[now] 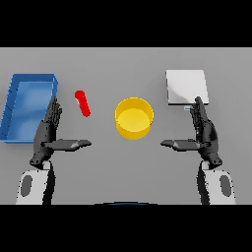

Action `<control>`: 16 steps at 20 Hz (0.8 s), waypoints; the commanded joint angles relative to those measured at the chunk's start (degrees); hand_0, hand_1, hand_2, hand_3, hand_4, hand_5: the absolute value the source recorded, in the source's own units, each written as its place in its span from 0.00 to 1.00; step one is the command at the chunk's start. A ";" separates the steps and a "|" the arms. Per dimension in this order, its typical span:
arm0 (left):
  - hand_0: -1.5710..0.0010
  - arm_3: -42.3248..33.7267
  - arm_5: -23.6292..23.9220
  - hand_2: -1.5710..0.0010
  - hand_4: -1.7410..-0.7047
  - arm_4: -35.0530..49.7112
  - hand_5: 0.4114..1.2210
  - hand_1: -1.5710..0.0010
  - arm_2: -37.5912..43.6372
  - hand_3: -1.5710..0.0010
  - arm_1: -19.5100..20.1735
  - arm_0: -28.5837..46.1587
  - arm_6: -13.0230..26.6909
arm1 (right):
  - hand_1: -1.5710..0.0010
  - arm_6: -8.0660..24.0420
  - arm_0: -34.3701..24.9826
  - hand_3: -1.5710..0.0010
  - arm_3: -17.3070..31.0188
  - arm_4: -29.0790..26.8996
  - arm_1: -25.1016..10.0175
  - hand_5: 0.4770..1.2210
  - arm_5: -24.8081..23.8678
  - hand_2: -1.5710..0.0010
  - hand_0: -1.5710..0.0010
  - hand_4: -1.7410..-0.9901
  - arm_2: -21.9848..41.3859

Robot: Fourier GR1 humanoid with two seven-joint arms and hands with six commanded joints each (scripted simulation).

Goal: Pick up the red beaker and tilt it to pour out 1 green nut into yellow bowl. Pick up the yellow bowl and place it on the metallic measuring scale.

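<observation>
A slim red beaker [82, 103] stands on the grey table, left of centre. The yellow bowl [134, 118] sits in the middle, and I see nothing inside it. At the back right lies the flat metallic measuring scale [186, 87]. My left hand [47, 132] is open, fingers straight and thumb pointing inward, a little left of and nearer than the beaker. My right hand [204, 130] is open in the same pose, just below the scale's front edge and right of the bowl. Neither hand touches anything.
A blue tray [16, 88] with raised walls lies at the far left, just left of my left hand's fingers.
</observation>
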 commanded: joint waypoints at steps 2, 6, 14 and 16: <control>1.00 -0.30 0.00 1.00 0.52 -0.03 0.33 1.00 -0.16 1.00 -0.07 0.41 -0.23 | 1.00 -0.05 0.04 1.00 -0.03 0.04 0.07 0.13 -0.08 1.00 1.00 0.75 0.07; 1.00 -0.82 0.10 1.00 0.52 -0.19 0.33 1.00 -0.44 1.00 -0.27 1.41 -0.23 | 1.00 -0.30 0.35 1.00 -0.81 0.39 0.41 0.13 -0.40 1.00 1.00 0.75 0.53; 1.00 -8.88 -1.20 1.00 0.54 -6.79 0.31 1.00 -6.25 1.00 2.87 6.68 1.46 | 1.00 -1.35 3.03 1.00 -5.24 9.23 -4.40 0.14 -0.58 1.00 1.00 0.71 4.83; 1.00 -9.31 -1.44 1.00 0.55 -6.94 0.30 1.00 -6.56 1.00 3.06 6.79 2.00 | 1.00 -2.70 3.73 1.00 -5.39 7.69 -3.82 0.16 0.58 1.00 1.00 0.66 4.98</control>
